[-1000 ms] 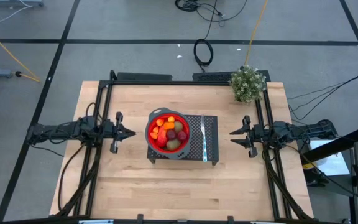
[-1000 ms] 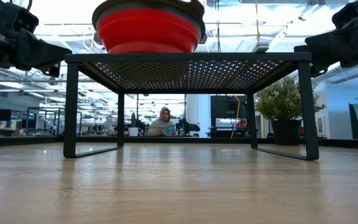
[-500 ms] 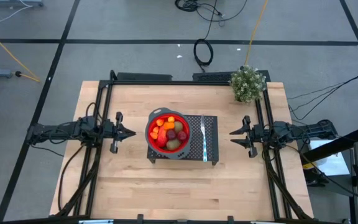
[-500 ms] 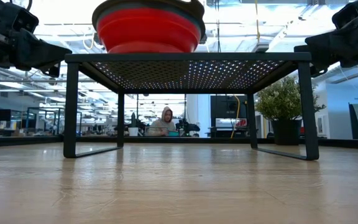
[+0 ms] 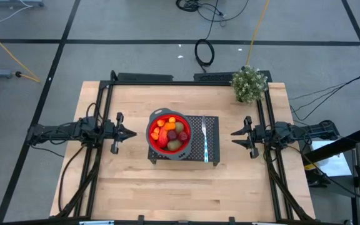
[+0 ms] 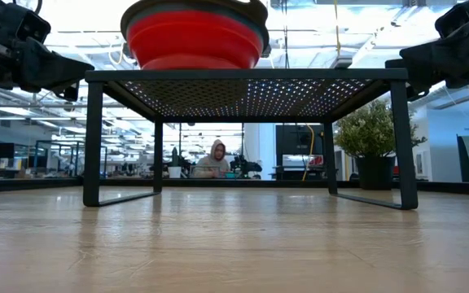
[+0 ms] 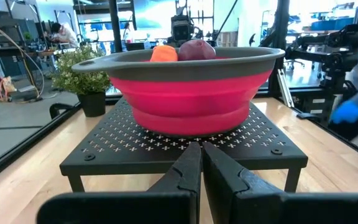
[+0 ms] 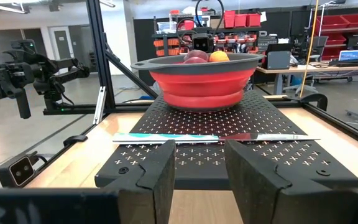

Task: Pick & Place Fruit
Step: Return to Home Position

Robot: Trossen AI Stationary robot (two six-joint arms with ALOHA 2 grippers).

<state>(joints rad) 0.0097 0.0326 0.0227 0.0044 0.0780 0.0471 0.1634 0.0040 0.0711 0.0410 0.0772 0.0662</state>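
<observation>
Where the fruit lies: we find the fruit [image 5: 170,132] heaped in the red colander [image 5: 149,132], orange, dark red and brownish pieces showing above its grey rim, straight ahead of the left arm's fingertips and beyond the knife from the right arm's.
Colander: it stands on the black perforated shelf [image 5: 212,149], on the half nearer the left fingers [image 7: 185,174].
Knife: we see a patterned blue table knife [image 8: 166,137] lying flat on the shelf just beside the colander, not touching it, crosswise in front of the right fingers [image 8: 154,174].
Left gripper: the left gripper [image 7: 201,149] hangs clear of the shelf, tips aimed at the colander wall; its fingers are pressed together with nothing between them.
Right gripper: the right gripper [image 8: 201,149] hangs off the opposite side, well apart from the shelf edge; its fingers stand partly open, and we see nothing held.
Table: the wooden table [image 5: 167,194] carries the shelf midway between the two sets of fingertips.
Plant: a potted plant [image 5: 249,84] sits at a table corner, off to one side of the right fingers.
Background: a person [image 6: 216,159] sits far off in the room, seen under the shelf.
</observation>
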